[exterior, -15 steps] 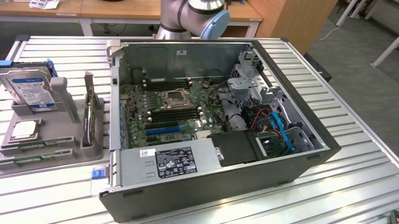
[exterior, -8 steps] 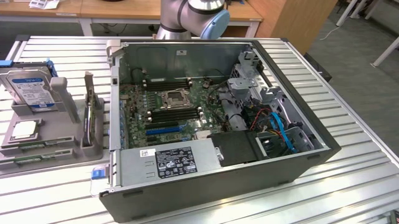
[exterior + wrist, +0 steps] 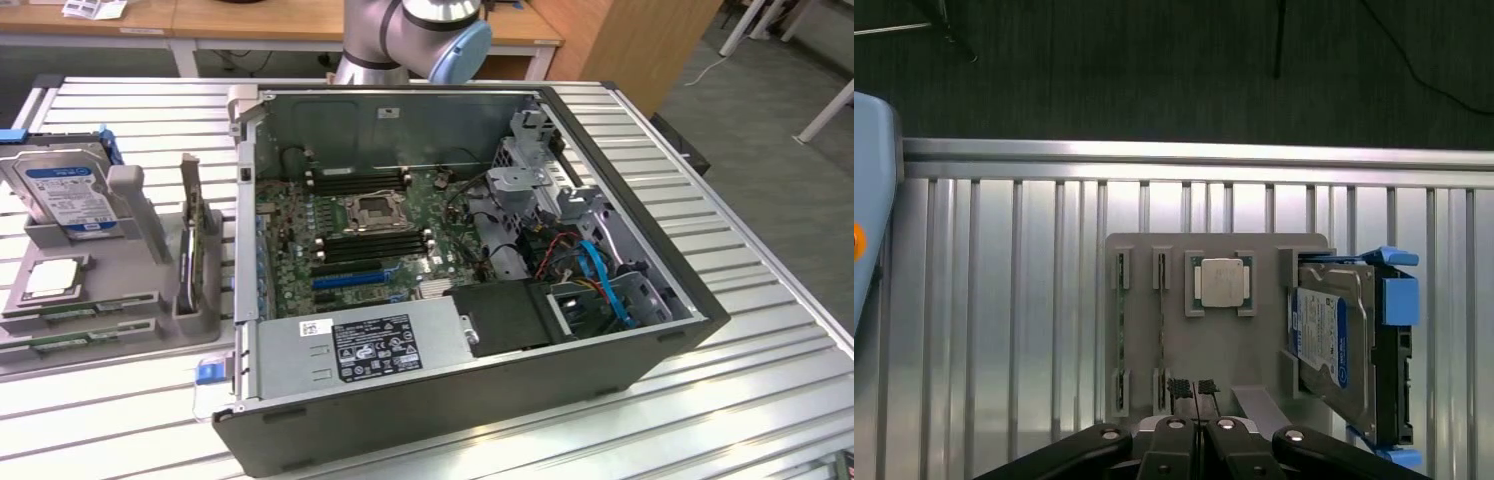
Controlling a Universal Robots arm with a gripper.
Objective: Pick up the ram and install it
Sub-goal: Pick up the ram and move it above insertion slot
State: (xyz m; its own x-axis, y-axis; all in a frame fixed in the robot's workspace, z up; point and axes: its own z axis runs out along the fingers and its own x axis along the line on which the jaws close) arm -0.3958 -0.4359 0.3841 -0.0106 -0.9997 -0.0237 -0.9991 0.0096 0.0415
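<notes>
1. The gripper [image 3: 1193, 386] is hanging over the parts tray [image 3: 1234, 350] with its fingers pressed together, pinching nothing.
2. The ram [image 3: 1161, 330] is sitting edge-up in a tray slot, its end just beside the tips in the wrist view. A second stick [image 3: 1122, 330] is lying parallel next to it, further from the tips.
3. Both long axes are running crosswise to the way the jaws close, so I'm guessing the fingers are lining up with the flat faces.
4. In the exterior view both are sitting at the tray's near end, apart from the open PC case [image 3: 641, 370].
5. Counting: two ram sticks, one processor [image 3: 1219, 282], one hard drive [image 3: 1324, 335], one arm. There's also one taller board [image 3: 194, 235] standing on edge at the tray's side, and I can't tell what it is.
</notes>
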